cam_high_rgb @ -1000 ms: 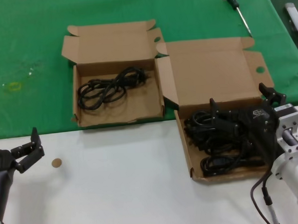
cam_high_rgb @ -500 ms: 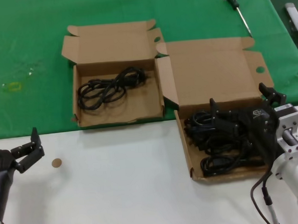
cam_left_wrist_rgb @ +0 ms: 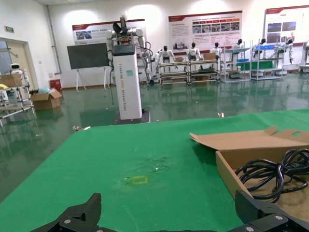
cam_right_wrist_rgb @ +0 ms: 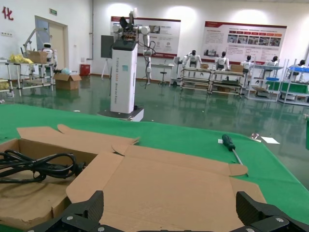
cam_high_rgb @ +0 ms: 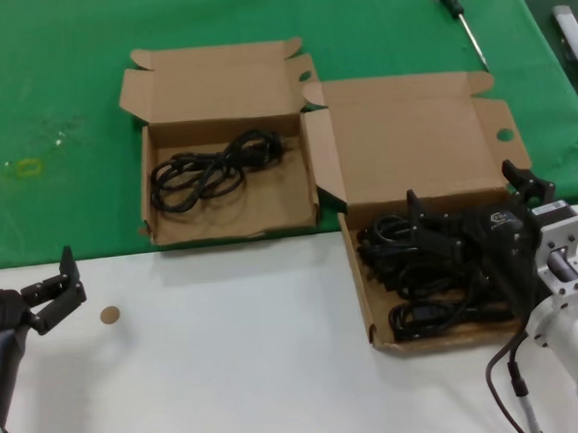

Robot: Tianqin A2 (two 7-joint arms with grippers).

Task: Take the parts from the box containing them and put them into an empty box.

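The larger box (cam_high_rgb: pixel 363 300) sits at the right with its wide lid (cam_high_rgb: pixel 411 147) up, and holds several coiled black cables (cam_high_rgb: pixel 425 316). My right gripper (cam_high_rgb: pixel 462 196) hovers open low over those cables, holding nothing; in the right wrist view my right gripper (cam_right_wrist_rgb: pixel 170 203) faces the lid (cam_right_wrist_rgb: pixel 178 186). The smaller box (cam_high_rgb: pixel 231 224) stands to the left on the green mat, with one black cable (cam_high_rgb: pixel 209 172) inside. My left gripper (cam_high_rgb: pixel 71 276) waits open at the near left over the white table. In its own view my left gripper (cam_left_wrist_rgb: pixel 169 205) faces the bare green mat, with the smaller box (cam_left_wrist_rgb: pixel 229 171) and its cable (cam_left_wrist_rgb: pixel 275 169) off to the right.
A screwdriver (cam_high_rgb: pixel 457 9) lies at the far right of the green mat (cam_high_rgb: pixel 49 84). A small brown disc (cam_high_rgb: pixel 109 314) rests on the white table (cam_high_rgb: pixel 239 374) near my left gripper. The two boxes' side flaps almost touch.
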